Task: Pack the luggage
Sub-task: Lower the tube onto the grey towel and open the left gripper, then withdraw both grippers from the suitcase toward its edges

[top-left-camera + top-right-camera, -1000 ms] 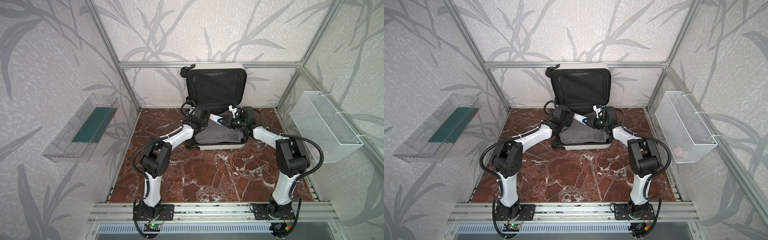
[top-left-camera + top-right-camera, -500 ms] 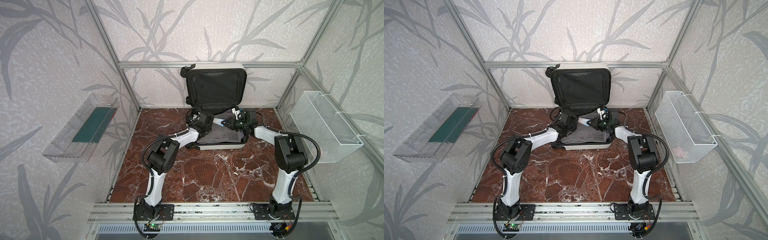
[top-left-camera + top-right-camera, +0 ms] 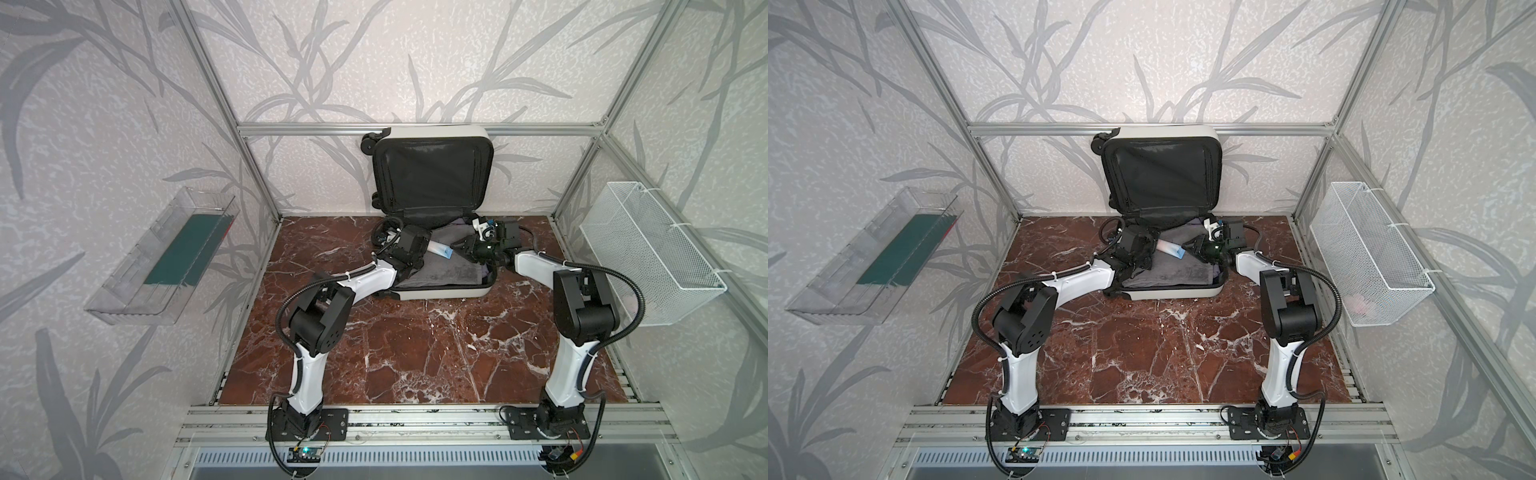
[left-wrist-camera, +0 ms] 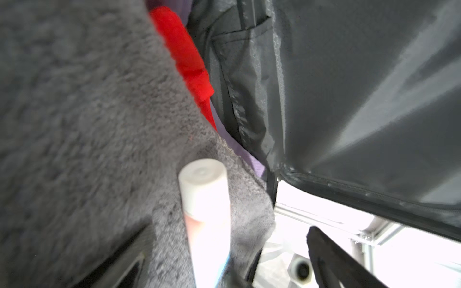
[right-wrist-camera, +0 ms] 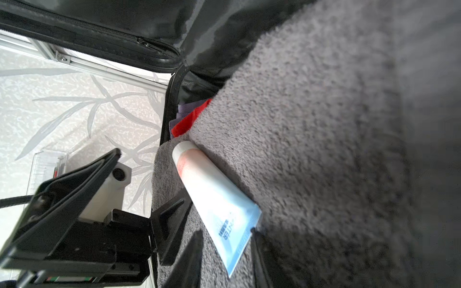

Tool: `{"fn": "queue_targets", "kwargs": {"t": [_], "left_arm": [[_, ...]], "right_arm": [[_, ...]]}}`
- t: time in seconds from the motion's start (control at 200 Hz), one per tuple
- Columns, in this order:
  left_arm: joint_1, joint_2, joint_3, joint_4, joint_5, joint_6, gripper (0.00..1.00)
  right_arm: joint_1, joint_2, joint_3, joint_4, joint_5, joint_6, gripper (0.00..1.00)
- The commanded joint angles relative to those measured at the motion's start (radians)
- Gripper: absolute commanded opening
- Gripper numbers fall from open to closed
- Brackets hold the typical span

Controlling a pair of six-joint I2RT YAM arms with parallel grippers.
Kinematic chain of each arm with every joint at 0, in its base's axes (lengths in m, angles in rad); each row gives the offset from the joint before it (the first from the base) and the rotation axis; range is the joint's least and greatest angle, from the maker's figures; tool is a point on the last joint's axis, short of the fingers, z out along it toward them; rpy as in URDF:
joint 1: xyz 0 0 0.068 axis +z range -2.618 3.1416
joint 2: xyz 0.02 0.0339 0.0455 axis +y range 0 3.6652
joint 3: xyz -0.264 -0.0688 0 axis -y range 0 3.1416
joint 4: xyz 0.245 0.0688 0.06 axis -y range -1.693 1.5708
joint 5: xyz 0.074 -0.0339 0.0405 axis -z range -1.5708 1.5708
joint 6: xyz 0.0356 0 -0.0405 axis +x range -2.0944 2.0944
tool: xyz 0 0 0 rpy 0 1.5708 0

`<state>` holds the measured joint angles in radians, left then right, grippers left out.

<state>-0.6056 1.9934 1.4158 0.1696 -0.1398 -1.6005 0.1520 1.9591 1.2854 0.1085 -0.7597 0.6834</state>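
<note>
The luggage (image 3: pixel 440 293) (image 3: pixel 1175 293) lies open on the floor, its black-lined lid leaning on the back wall. A grey towel (image 3: pixel 449 270) (image 5: pixel 324 149) fills its base. A red item (image 4: pixel 184 57) (image 5: pixel 189 119) is tucked at the towel's edge. On the towel lies a white and blue tube (image 3: pixel 440 249) (image 3: pixel 1171 248) (image 5: pixel 212 194) with a white cap (image 4: pixel 202 179). My left gripper (image 3: pixel 428 246) (image 4: pixel 224 239) is open wide around the cap end. My right gripper (image 3: pixel 461 245) (image 5: pixel 227 239) is open, its fingers standing on either side of the tube's flat end.
A clear plastic bin (image 3: pixel 166 257) holding a green item hangs on the left wall. A white wire basket (image 3: pixel 652 249) hangs on the right wall, with something pink (image 3: pixel 1362 305) inside. Brown marble floor (image 3: pixel 415 353) spreads in front of the suitcase.
Both grippers came down into the suitcase with the tube. The left jaws opened wide and the right jaws parted, and the tube now rests on the towel.
</note>
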Motion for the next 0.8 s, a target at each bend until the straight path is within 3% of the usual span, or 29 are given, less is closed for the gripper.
{"fn": "queue_targets", "kwargs": {"t": [0.0,0.175,0.355,0.54,0.795], "left_arm": [[0.009,-0.077,-0.017,-0.01,0.036,0.025,0.99],[0.045,-0.132,-0.025,-0.019,0.171,0.077,0.99],[0.096,-0.211,-0.012,-0.115,0.265,0.272,0.99],[0.13,-0.288,0.035,-0.393,0.203,0.657,0.99],[0.155,-0.353,0.138,-0.456,0.064,1.203,0.99]], "right_arm": [[-0.006,-0.072,0.049,-0.082,0.003,-0.046,0.4],[-0.006,-0.137,0.067,-0.147,0.007,-0.099,0.47],[0.005,-0.208,0.043,-0.158,0.011,-0.084,0.56],[0.054,-0.312,-0.032,-0.19,0.065,-0.111,0.68],[0.093,-0.444,-0.146,-0.202,0.12,-0.113,0.73]]}}
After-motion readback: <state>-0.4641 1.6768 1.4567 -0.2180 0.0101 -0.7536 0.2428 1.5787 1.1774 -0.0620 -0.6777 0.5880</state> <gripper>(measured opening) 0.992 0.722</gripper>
